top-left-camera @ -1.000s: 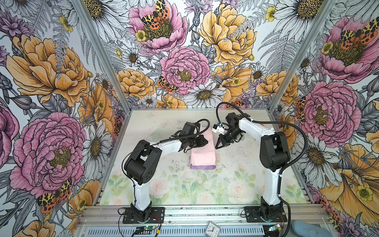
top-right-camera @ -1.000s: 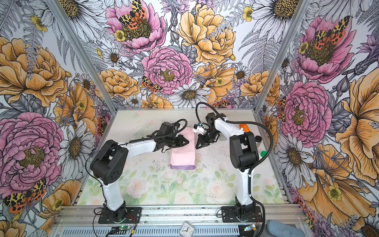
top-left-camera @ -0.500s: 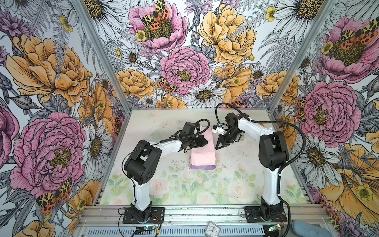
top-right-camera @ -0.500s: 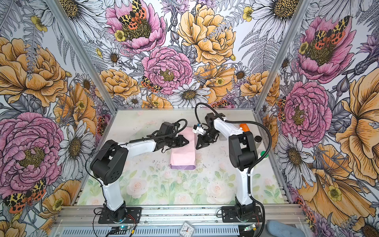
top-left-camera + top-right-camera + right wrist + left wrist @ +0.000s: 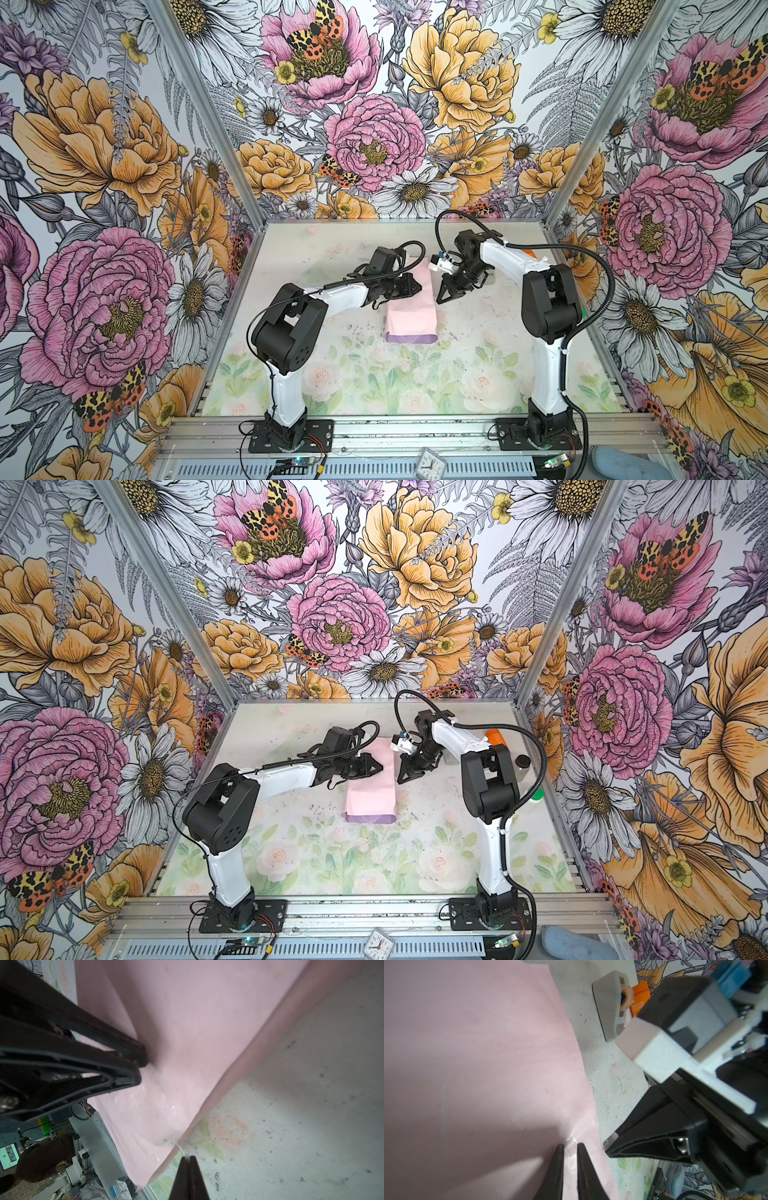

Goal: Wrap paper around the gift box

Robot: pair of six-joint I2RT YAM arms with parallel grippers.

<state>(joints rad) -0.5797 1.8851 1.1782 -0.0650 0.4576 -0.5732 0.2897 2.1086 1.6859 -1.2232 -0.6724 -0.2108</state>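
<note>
Left wrist view: the left claw rests tip-down on the paper. Its jaws stand a narrow gap apart and grip nothing, and a glossy patch lies between the tips. I judge it is pinning the fold so the sheet cannot spring open.

The paper lies pale pink face out, folded into a raised packet near the middle of the desk. Both top views show a lilac band along its near end. The gift box is not visible; the packet's bulk suggests it sits inside.

In the right wrist view the right claw is pinched shut just off the paper's edge, over bare desk. A thin clear strip, probably tape, runs from that edge into its tips. That hold likely serves to draw the strip taut before the seam is stuck down.
</note>
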